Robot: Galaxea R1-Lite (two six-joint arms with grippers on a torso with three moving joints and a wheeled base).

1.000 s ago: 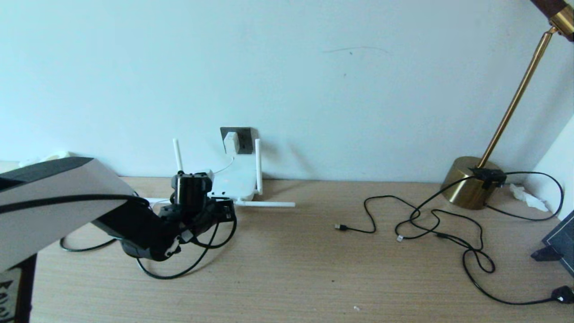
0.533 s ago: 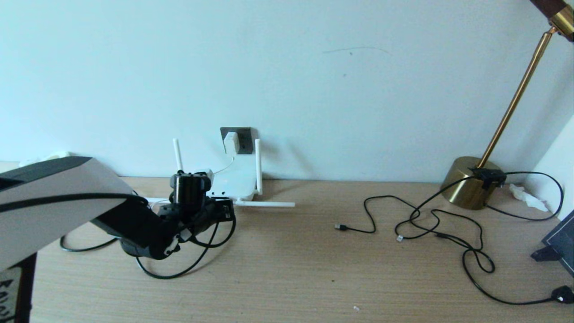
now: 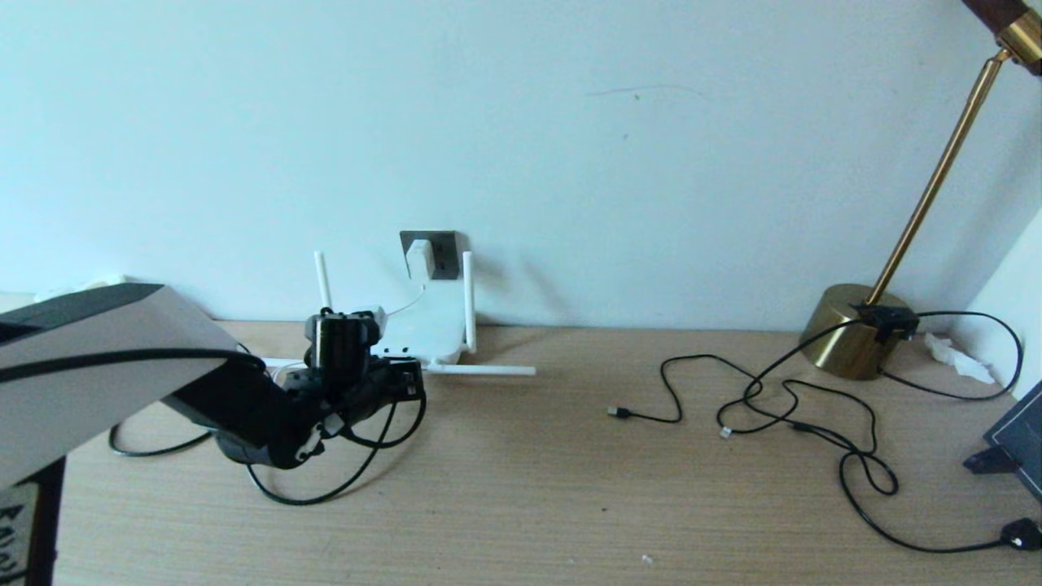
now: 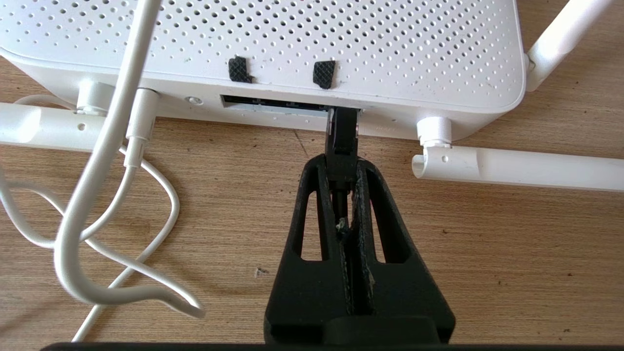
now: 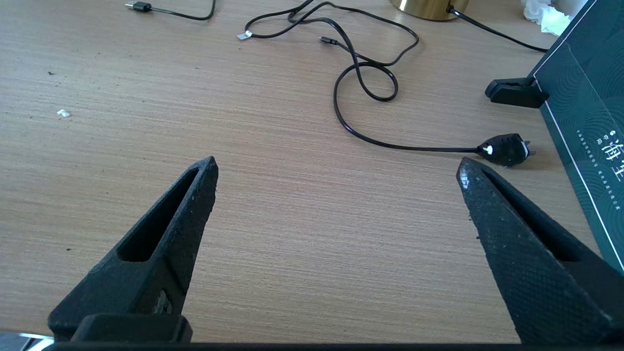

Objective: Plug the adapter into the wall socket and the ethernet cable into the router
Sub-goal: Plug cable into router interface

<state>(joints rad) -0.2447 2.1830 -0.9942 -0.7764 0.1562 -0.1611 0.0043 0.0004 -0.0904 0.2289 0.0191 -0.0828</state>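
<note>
The white adapter (image 3: pixel 420 257) sits in the dark grey wall socket (image 3: pixel 444 252), its thin white cord (image 4: pixel 97 161) running down to the router. The white router (image 3: pixel 423 332) lies on the desk below the socket, its perforated top (image 4: pixel 273 44) across the upper part of the left wrist view. My left gripper (image 4: pixel 342 165) is shut on the ethernet cable's black plug (image 4: pixel 342 136), whose tip is in the port row on the router's edge. The black ethernet cable (image 3: pixel 326 488) loops on the desk beneath my left arm. My right gripper (image 5: pixel 336 170) hovers open over bare desk, out of the head view.
Thin black cables (image 3: pixel 781 399) with small plugs sprawl across the right of the desk. A brass lamp base (image 3: pixel 851 330) stands at the back right. A dark box (image 5: pixel 585 122) and a black mains plug (image 5: pixel 504 148) lie near my right gripper. Two router antennas lie flat on the desk.
My left gripper with the ethernet plug has edged slightly left and toward the router. The rest is unchanged.
</note>
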